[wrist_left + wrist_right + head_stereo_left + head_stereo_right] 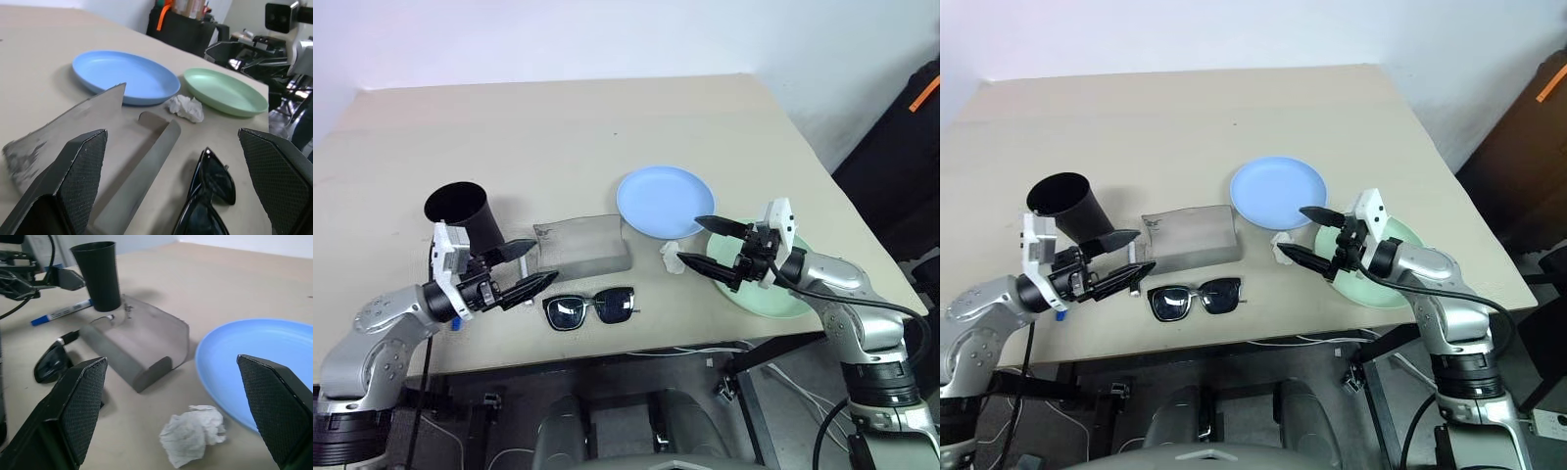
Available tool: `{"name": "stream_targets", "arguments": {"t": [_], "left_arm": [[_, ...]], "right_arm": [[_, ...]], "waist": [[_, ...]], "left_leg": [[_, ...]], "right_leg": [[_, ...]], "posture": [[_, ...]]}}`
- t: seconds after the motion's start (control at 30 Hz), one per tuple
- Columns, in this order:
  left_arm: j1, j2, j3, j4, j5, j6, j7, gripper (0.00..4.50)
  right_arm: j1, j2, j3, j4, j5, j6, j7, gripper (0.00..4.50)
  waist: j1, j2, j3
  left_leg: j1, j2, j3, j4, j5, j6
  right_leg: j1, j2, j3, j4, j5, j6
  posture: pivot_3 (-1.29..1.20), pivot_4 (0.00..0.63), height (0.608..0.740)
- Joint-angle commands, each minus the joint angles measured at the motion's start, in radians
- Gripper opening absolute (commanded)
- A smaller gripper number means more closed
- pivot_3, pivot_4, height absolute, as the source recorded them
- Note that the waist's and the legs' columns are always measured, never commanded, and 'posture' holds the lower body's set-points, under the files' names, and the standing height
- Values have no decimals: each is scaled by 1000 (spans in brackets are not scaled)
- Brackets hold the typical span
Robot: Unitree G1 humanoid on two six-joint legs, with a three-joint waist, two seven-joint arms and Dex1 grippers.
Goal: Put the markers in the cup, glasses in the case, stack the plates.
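Observation:
The black cup (460, 210) stands upright at the left of the table. My left gripper (536, 264) hovers open and empty just to its right, level with the case's left end. A blue-capped marker (60, 313) lies by the cup's base, under that arm. A black cap (68, 338) pokes out beside the case; I cannot tell more of it. The grey case (584, 247) lies mid-table with its translucent lid tilted up. The glasses (590, 307) lie in front of it. The blue plate (663, 201) and green plate (225, 92) sit side by side. My right gripper (690, 241) hangs open over the green plate's left rim.
A crumpled white paper wad (672, 257) lies between the case and the green plate, just below my right gripper. The table's front edge (636, 351) runs close in front of the glasses. A dark bag with an orange strap (901, 147) stands beyond the table's right side.

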Motion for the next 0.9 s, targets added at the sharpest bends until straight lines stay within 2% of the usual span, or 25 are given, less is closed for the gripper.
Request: {"name": "stream_targets", "arguments": {"t": [0.03, 0.23, 0.37, 0.5, 0.7, 0.9], "left_arm": [[-34, 3, -15, 13, 15, -12, -20, 4500], [-102, 9, -44, 44, 33, -4, -49, 4500], [-126, -3, -71, 33, 36, 15, -43, 4500], [-143, -11, -100, 23, 39, 36, -39, 4500], [-167, -11, -145, 25, 55, 53, -47, 4500], [-176, -4, -202, 54, 129, 28, -59, 4500]], "right_arm": [[13, -20, -37, -48, 9, -17, -16, 4457], [66, -30, -62, -102, 28, 0, -54, 4457], [99, -77, -86, -125, 34, 51, -70, 4457], [113, -154, -115, -143, 104, 212, -73, 4457], [167, -262, -92, -210, 98, 372, -113, 4457], [165, -305, -46, -260, 84, 505, -168, 4457]], "waist": [[0, 0, 0], [1, 0, 0], [2, 0, 0], [2, 0, 0], [2, 0, 0], [1, -1, 0]], "left_leg": [[0, 0, 0, 0, 0, 0], [0, 0, -1, 2, 0, 0], [0, 0, -1, 3, 0, 0], [0, 0, -1, 3, 0, 0], [0, 0, -2, 3, 0, 0], [0, -1, -3, 4, 0, 0]], "right_leg": [[0, 0, 0, 0, 0, 0], [0, 0, 0, 3, 0, 0], [0, 0, 0, 3, 0, 0], [0, 0, 0, 4, 0, 0], [0, 0, 0, 4, 0, 0], [0, 0, 0, 4, 0, 0]], "posture": [[0, 150, 726], [0, 150, 726], [0, 150, 726], [0, 150, 726], [0, 150, 726], [0, 150, 726]]}}
